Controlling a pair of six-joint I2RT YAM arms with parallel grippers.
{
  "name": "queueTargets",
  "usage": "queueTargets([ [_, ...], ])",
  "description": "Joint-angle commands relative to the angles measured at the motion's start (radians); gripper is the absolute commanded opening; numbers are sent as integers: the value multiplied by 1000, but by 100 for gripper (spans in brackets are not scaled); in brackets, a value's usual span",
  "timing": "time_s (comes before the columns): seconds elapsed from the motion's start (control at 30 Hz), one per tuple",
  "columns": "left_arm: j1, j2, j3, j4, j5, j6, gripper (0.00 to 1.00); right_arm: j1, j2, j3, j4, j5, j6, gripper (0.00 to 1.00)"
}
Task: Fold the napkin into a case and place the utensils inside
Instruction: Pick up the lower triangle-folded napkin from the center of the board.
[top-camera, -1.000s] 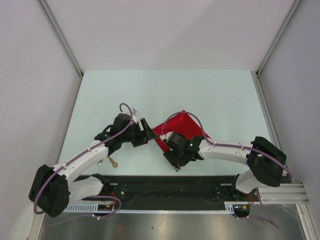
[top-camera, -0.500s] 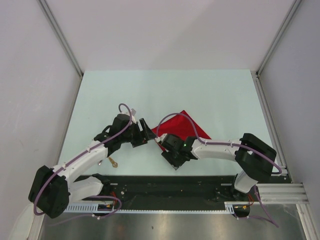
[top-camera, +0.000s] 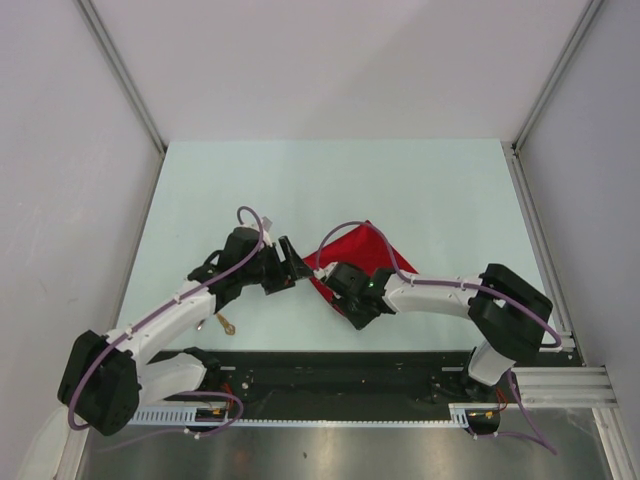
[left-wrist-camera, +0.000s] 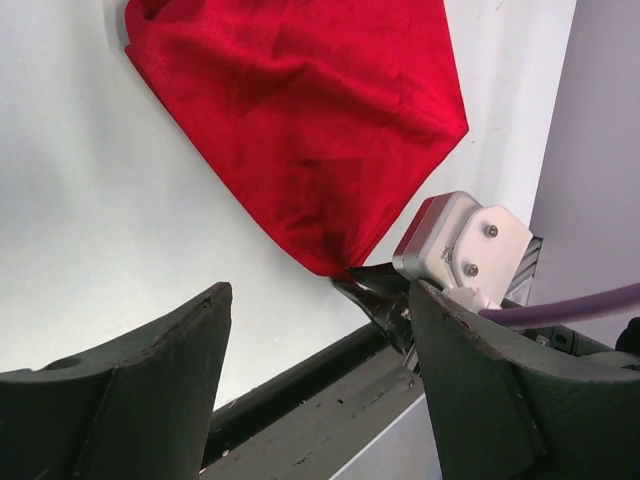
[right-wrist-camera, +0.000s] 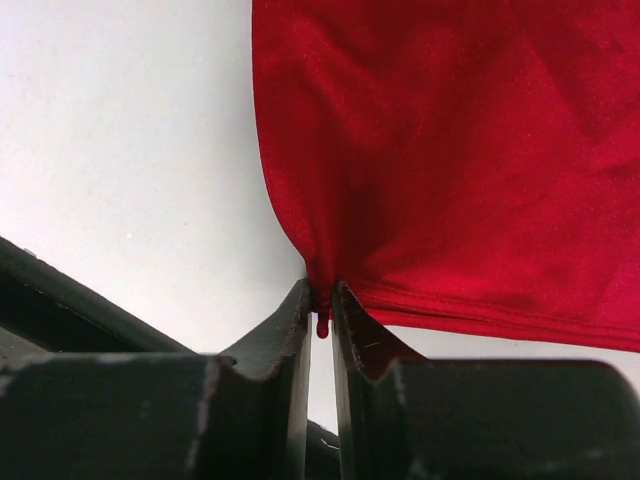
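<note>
The bright red napkin (top-camera: 365, 250) lies in a loose diamond on the pale table (top-camera: 330, 180), seen also in the left wrist view (left-wrist-camera: 300, 130). My right gripper (top-camera: 345, 308) is at the napkin's near corner. In the right wrist view the napkin (right-wrist-camera: 450, 150) bunches into a point, pinched between that gripper's (right-wrist-camera: 321, 290) nearly touching fingers. My left gripper (top-camera: 293, 262) hovers open just left of the napkin, with nothing between its fingers (left-wrist-camera: 320, 295). One small gold utensil (top-camera: 225, 323) shows beside the left arm near the front edge.
A black rail (top-camera: 330, 365) runs along the table's near edge, just on the near side of the right gripper. White walls with metal posts (top-camera: 125, 75) enclose the table on three sides.
The right gripper's jaws have gone from wide open to shut on the napkin's near corner, after it shifted slightly left. The left arm has stayed put.
</note>
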Motion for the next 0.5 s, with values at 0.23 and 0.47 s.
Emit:
queueTargets([
  [0.23, 10, 113, -5, 100, 83, -2, 82, -23, 14, 44, 70, 30, 27, 0],
  [0.47, 4, 251, 17, 197, 152, -69, 83, -78, -85, 27, 88, -70, 76, 0],
])
